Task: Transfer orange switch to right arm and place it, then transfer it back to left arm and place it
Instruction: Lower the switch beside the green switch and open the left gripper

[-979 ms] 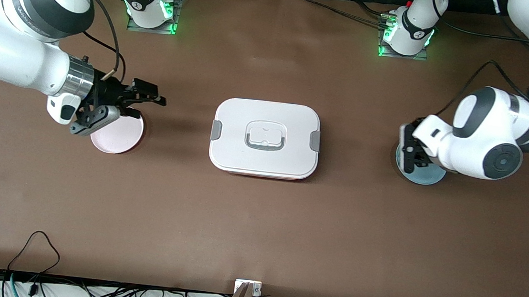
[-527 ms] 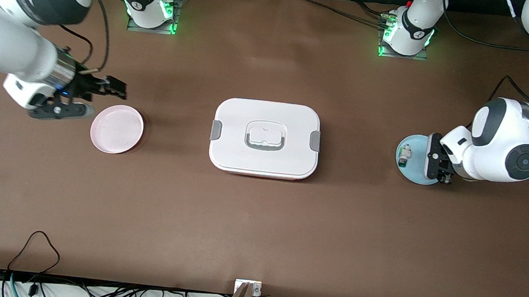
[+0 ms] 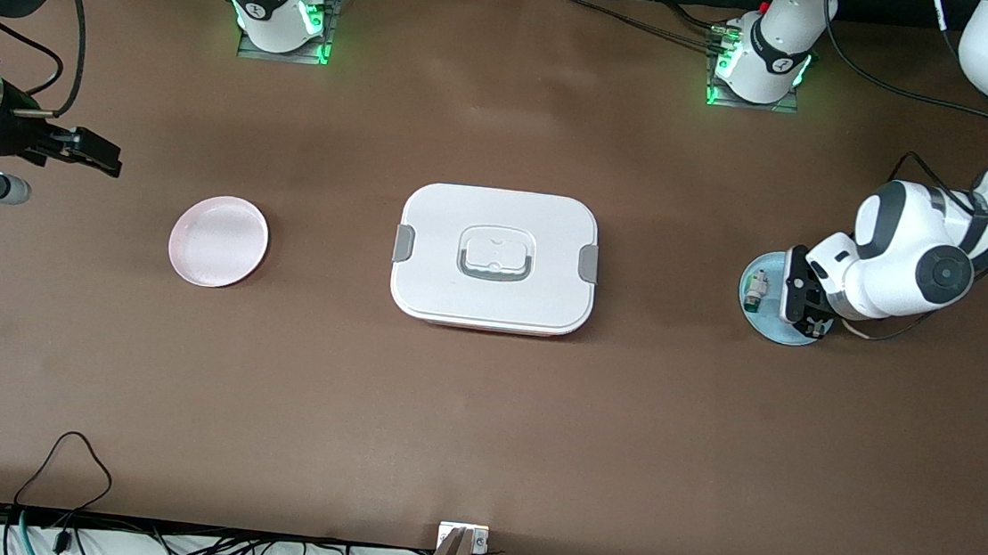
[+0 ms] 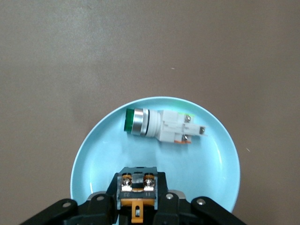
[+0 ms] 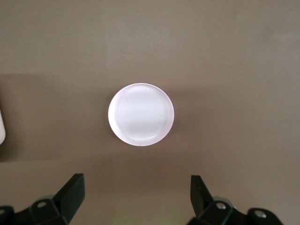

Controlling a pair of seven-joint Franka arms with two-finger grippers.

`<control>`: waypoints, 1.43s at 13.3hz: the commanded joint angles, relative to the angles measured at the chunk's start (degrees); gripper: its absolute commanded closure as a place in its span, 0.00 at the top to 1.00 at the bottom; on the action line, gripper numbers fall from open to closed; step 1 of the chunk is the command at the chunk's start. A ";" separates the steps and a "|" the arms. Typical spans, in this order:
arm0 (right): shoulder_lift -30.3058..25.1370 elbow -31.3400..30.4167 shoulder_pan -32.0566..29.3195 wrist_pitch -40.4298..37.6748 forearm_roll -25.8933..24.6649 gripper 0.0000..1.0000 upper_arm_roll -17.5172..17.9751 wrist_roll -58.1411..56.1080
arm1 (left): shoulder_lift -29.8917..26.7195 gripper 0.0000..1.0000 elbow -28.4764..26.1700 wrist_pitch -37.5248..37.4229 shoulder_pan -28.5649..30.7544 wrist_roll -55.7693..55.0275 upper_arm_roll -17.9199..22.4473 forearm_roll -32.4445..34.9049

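Orange and black, the switch (image 4: pixel 136 190) is gripped between the closed fingers of the left gripper (image 4: pixel 137 206), just above the blue plate (image 4: pixel 93 154) at the left arm's end of the table (image 3: pixel 481 419). A green-capped part (image 4: pixel 159 126) lies on that plate, apart from the switch. The box (image 3: pixel 496 258) sits mid-table. The right gripper (image 5: pixel 136 199) is held wide open and empty, well apart from the pink plate (image 3: pixel 218 241).

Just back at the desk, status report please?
Left gripper shut on orange switch over blue plate. Right gripper open, above pink plate. Box between plates.
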 commanded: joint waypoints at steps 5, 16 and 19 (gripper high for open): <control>-3.99 -3.92 -0.25 1.30 -0.87 1.00 -3.58 -2.06 | 2.89 0.02 -2.28 7.28 4.44 1.25 -0.39 4.06; -7.97 -7.04 0.01 5.63 -0.16 1.00 -4.37 -6.02 | 4.12 1.00 -2.10 7.64 5.24 1.17 -0.56 4.34; -7.96 -4.83 -0.16 2.99 0.19 1.00 -4.28 -6.19 | 2.72 1.00 -0.88 5.89 4.98 -1.98 -0.91 4.33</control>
